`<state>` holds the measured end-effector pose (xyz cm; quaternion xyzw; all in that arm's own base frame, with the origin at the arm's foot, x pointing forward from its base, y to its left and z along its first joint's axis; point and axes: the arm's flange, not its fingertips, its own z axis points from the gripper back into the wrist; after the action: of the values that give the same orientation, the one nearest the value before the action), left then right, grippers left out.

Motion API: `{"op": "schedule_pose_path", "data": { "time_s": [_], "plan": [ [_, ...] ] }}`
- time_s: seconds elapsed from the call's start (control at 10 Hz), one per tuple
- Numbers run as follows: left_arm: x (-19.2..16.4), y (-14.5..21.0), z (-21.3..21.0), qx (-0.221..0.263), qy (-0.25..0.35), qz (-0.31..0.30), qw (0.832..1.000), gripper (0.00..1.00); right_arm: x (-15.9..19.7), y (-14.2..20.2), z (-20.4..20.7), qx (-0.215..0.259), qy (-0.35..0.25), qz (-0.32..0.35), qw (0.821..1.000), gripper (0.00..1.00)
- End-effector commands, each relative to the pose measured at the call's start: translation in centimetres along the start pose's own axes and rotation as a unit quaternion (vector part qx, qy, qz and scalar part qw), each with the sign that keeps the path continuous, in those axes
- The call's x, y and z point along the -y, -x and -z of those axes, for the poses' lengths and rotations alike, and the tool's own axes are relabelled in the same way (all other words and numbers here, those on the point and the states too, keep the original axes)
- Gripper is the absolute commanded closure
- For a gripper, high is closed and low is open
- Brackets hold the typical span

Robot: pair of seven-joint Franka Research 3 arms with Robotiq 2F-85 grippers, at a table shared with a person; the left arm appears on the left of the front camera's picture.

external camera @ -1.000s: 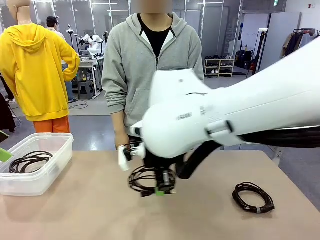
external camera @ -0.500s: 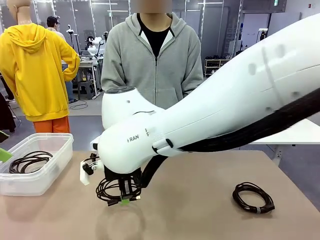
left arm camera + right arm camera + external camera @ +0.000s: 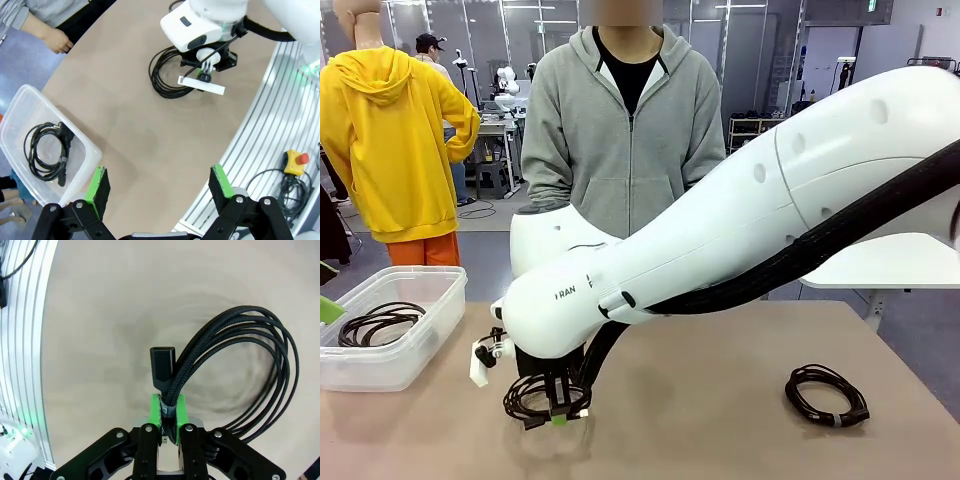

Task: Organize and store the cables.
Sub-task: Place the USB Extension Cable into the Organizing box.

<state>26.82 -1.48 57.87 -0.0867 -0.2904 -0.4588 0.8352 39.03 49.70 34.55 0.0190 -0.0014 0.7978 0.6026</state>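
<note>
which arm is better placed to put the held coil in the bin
right: its jaws pinch the coil, with the bin further to its left. the left jaws are open and empty

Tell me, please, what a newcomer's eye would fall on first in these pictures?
The big white right arm sweeping across the table, its right gripper pinching a coiled cable low over it, left of centre. Next, the clear bin at the left edge holding another coil, and a third coil lying at the right.
</note>
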Motion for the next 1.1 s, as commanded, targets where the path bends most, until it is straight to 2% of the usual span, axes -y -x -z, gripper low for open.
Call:
{"op": "schedule_pose_path", "data": {
  "time_s": [0.0,0.1,0.2,0.3,0.4,0.5,0.8,1.0],
  "plan": [
    [0.1,-0.2,0.2,-0.002,-0.011,-0.008,1.000,0.00,-0.2,-0.7,0.8,-0.016,-0.012,-0.001,1.000,0.65],
    [0.1,-0.2,0.2,-0.002,-0.011,-0.008,1.000,0.00,-0.4,-0.3,1.2,-0.012,-0.008,0.001,1.000,0.56],
    [0.1,-0.2,0.2,-0.002,-0.011,-0.008,1.000,0.00,-0.7,-0.1,0.7,-0.009,-0.006,-0.002,1.000,0.35],
    [0.1,-0.2,0.2,-0.002,-0.011,-0.008,1.000,0.00,-1.0,0.0,0.2,-0.006,-0.001,-0.004,1.000,0.26],
    [0.1,-0.2,0.2,-0.002,-0.011,-0.008,1.000,0.00,-1.3,0.3,-0.2,-0.002,0.001,-0.009,1.000,0.05],
    [0.1,-0.2,0.2,-0.002,-0.011,-0.008,1.000,0.00,-1.4,0.7,-0.4,0.000,0.001,-0.005,1.000,0.00],
    [0.0,0.0,0.0,0.000,0.000,0.000,1.000,0.00,-2.6,3.0,-2.6,0.024,0.013,0.006,1.000,0.02],
    [1.0,-2.7,2.7,-0.017,0.020,0.040,0.999,0.00,-4.8,8.5,-6.9,0.072,0.052,0.037,0.995,0.00]
  ]
}}
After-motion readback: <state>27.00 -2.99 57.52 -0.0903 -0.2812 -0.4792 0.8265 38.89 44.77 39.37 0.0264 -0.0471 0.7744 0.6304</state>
